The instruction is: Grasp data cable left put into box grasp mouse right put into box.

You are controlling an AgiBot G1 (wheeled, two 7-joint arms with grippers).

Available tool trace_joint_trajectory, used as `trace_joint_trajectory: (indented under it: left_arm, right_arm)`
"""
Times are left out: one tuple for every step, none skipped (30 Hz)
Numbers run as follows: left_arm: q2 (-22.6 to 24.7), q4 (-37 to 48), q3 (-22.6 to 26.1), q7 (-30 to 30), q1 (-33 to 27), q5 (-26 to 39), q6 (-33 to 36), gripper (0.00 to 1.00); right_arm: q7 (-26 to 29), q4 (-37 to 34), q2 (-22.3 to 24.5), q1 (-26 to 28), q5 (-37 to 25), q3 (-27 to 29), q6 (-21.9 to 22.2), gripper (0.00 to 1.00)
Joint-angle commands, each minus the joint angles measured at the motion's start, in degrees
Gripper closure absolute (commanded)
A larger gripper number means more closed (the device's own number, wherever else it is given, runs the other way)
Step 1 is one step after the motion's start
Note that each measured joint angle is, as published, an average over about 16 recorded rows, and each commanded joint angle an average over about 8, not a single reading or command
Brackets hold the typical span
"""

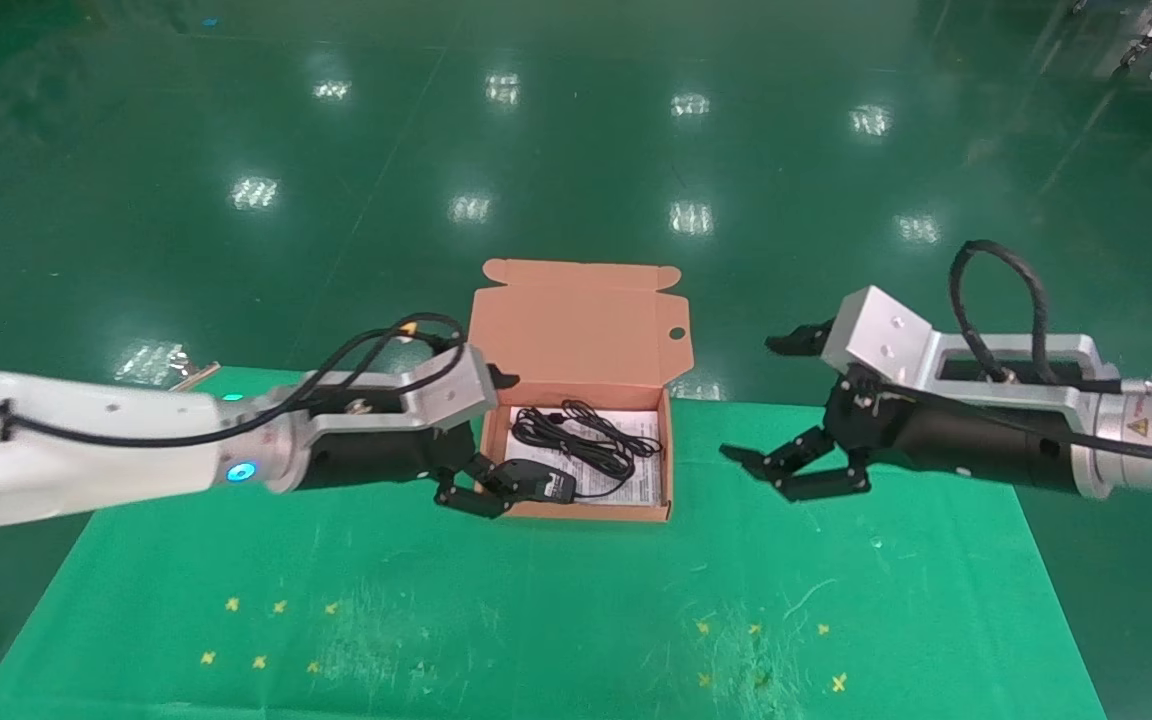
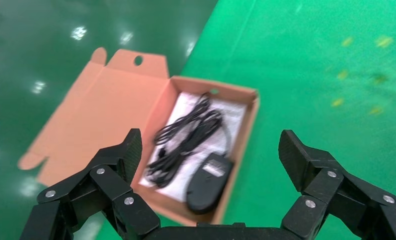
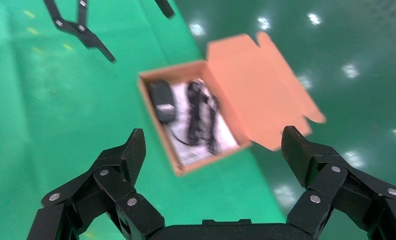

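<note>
We see the left gripper (image 1: 484,480) reaching in high from the left, its jaws spread wide and empty at the near left corner of the shallow salmon-orange cardboard box (image 1: 588,510). The right gripper (image 1: 786,420) hangs to the right of the box, apart from it, jaws likewise wide open and holding nothing. The box stands on the green table mat (image 1: 536,620), its flap lid (image 1: 576,325) tilted back on the far side. Inside, on a white printed sheet (image 1: 626,485), lie the bundled black data cable (image 1: 576,440) and, at the near left, the small black oval mouse (image 1: 536,483). The sheet's print is too small to read.
</note>
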Motion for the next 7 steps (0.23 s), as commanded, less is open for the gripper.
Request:
trace_joint_trajectory:
  left_arm:
    - [-1.2,-1.1,-1.6,-0.3,1.1,-1.9,1.7,0.00]
    - [-1.9,-1.6,-2.4,-0.5,1.7,-2.9,2.6,0.00]
    - [-2.5,-2.1,-3.3,-0.6,2.3,-3.9,3.4,0.00]
    - [-3.1,-2.6,-4.0,-0.8,2.8,-4.8,4.2,0.00]
    - [-3.4,-2.9,-4.4,-0.9,3.1,-5.2,4.6,0.00]
    - [-3.7,-3.1,-4.8,-1.0,3.4,-5.7,5.0,0.00]
    - [-3.9,-3.4,-5.2,-1.0,3.6,-6.2,5.4,0.00]
  right_arm:
    - [-0.3,0.1,0.1,-1.2,1.7,1.6,-1.6,0.00]
    - [-0.5,0.2,0.2,-1.8,2.5,2.3,-2.4,0.00]
    - [-0.7,0.2,0.2,-2.4,3.3,3.1,-3.2,0.00]
    - [-0.8,0.3,0.3,-3.0,4.1,3.9,-3.9,0.00]
    - [-0.9,0.3,0.3,-3.3,4.5,4.2,-4.3,0.00]
    - [-1.0,0.3,0.4,-3.6,4.9,4.6,-4.7,0.00]
    - [-1.1,0.4,0.4,-3.8,5.3,5.0,-5.1,0.00]
